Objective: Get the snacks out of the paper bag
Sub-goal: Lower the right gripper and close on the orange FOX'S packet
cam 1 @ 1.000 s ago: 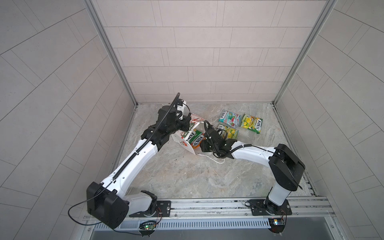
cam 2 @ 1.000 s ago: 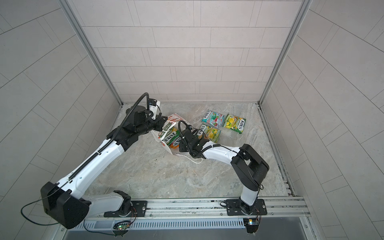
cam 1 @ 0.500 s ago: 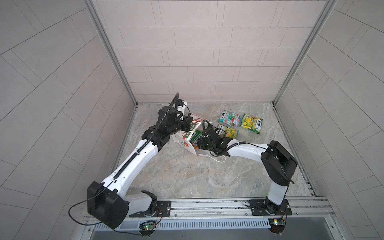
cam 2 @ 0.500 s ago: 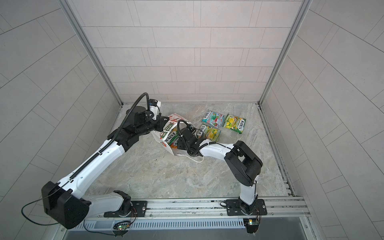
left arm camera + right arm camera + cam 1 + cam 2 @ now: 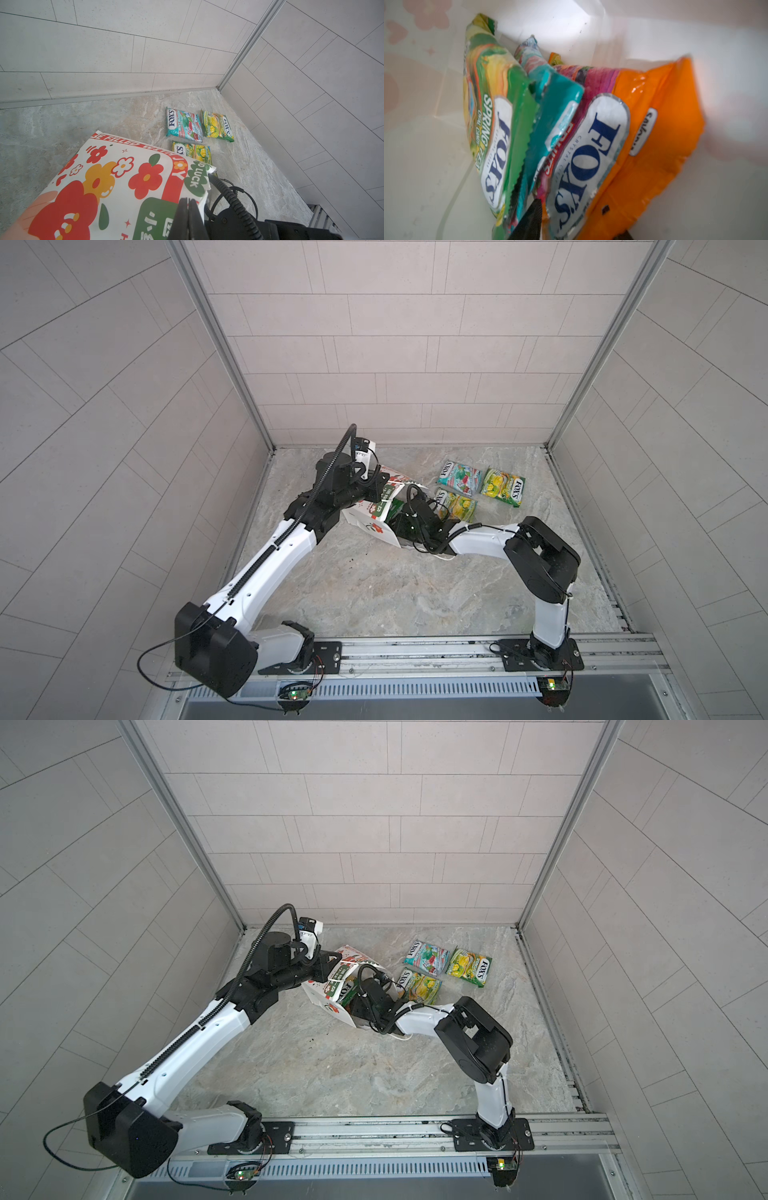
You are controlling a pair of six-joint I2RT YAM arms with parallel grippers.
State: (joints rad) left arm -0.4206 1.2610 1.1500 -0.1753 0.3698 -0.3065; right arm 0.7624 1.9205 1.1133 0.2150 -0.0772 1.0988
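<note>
My right hand (image 5: 577,226), now deeper in paper bag (image 5: 124,176), part-open astride orange FOX'S packet (image 5: 591,155), grip unclear; left hand (image 5: 188,209) clamped on rim. Extraction likely next.

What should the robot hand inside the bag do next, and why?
Probably close the right gripper on the Fruits packet, ready to pull it out: its fingers sit either side of that packet, and the left gripper pinches the paper bag rim.
</note>
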